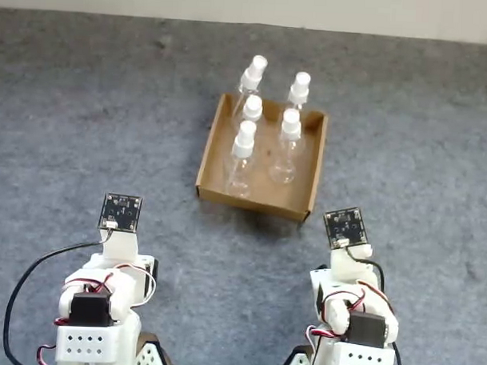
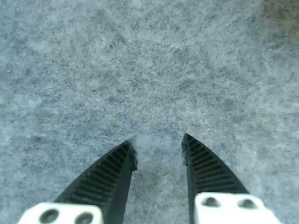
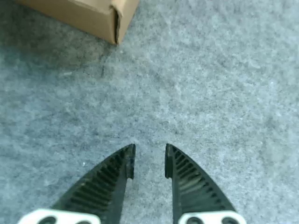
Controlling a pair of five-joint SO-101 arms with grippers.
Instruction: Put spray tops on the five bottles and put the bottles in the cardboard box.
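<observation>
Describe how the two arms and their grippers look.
The left arm and right arm are white shells with black motors, red and white wires and a square dark camera board. The left gripper and right gripper have black, ribbed, pointed fingers on white mounts.

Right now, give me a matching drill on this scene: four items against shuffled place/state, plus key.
1. cardboard box
2. spray tops
3. left gripper
4. right gripper

A. open, above carpet near a box corner
B. white, fitted on bottles
C. brown, five bottles standing inside
D. open, above bare carpet

Pairs: 1-C, 2-B, 3-D, 4-A.
</observation>
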